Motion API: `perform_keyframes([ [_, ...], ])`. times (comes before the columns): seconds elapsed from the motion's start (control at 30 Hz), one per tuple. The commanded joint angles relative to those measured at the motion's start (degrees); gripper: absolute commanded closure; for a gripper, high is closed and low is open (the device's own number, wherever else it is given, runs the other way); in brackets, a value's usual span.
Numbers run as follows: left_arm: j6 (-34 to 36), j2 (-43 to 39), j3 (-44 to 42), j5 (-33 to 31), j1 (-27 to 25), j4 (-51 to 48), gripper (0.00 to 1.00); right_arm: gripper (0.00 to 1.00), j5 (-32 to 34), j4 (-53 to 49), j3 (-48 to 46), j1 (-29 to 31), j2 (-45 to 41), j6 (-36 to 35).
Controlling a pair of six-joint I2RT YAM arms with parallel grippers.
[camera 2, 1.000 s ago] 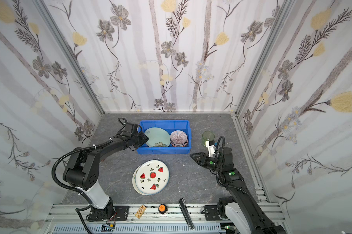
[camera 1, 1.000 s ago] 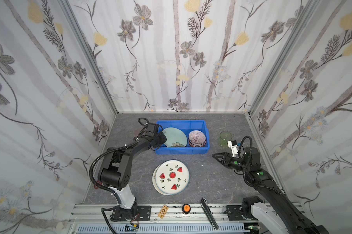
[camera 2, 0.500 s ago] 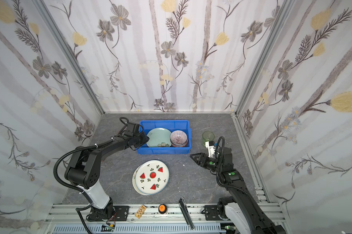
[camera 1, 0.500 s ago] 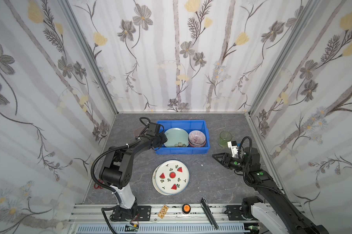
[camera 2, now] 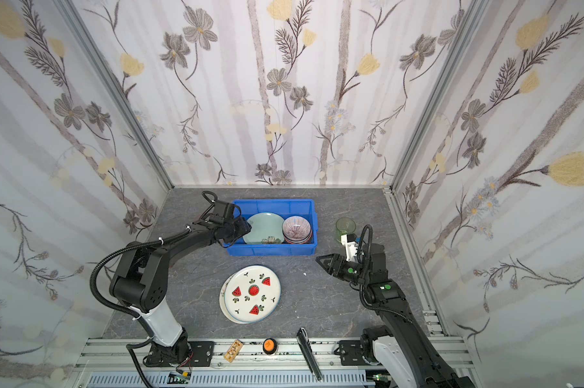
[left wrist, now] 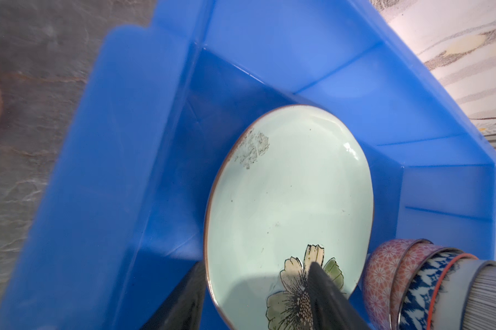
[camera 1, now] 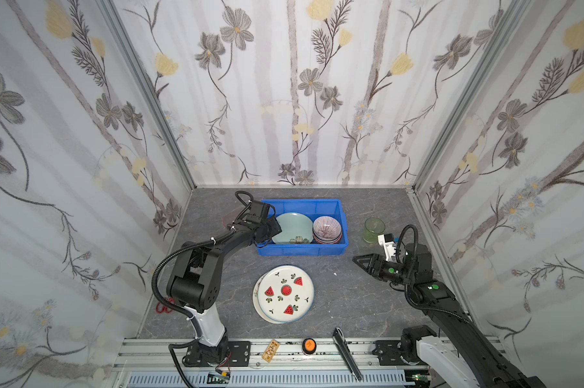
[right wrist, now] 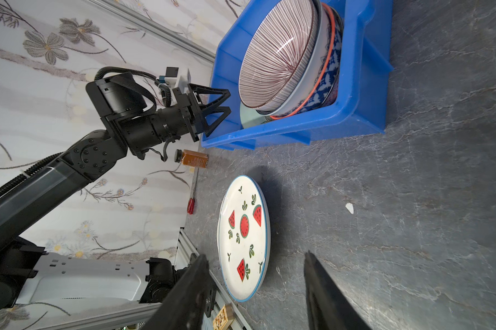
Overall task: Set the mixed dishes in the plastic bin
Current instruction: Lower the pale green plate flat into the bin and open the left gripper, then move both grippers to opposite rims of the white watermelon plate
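1. Left hand point(camera 1: 273, 230), fingers parted astride the pale green plate point(camera 1: 294, 225) inside the bin point(camera 1: 300, 252), apparently not gripping it.
2. Right hand point(camera 1: 359, 260), half-open and empty, faces the watermelon plates point(camera 1: 285, 292) lying flat in front of the bin.

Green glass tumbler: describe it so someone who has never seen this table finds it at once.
Start at the blue plastic bin at the back of the grey table. To its right in both top views, apart from it, the green glass tumbler stands upright on bare tabletop. It alone is clear green glass; the watermelon plate in front is flat and opaque.
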Motion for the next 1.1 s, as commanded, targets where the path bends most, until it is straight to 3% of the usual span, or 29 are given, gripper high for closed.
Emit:
perform_keyframes([
  [0.0,1.96,-1.65,1.86,-2.57,-0.63,-3.36,0.27,0.45,2.17,-2.49,0.76,0.32,-0.46,-1.95],
  [0.23,4.03,-5.76,3.72,-3.40,-1.52,-7.94,0.00,0.35,8.26,-5.58,2.95,5.47,0.03,-3.17],
  [0.33,4.83,-8.72,2.89,-3.13,-1.54,-10.55,0.00,0.01,11.57,-6.35,4.38,9.81,1.80,-3.21],
  [0.53,6.49,-18.09,-3.36,0.44,-1.44,-14.74,0.00,0.00,15.97,-2.52,5.34,18.28,6.87,-0.93],
  [0.7,6.47,-26.46,-12.37,7.44,-1.17,-16.36,0.00,0.01,19.04,2.24,6.29,25.57,13.88,1.21],
  [1.07,-2.33,-41.86,-32.12,12.25,-1.78,-16.46,0.00,0.09,20.25,13.53,8.02,34.18,27.87,4.49],
])
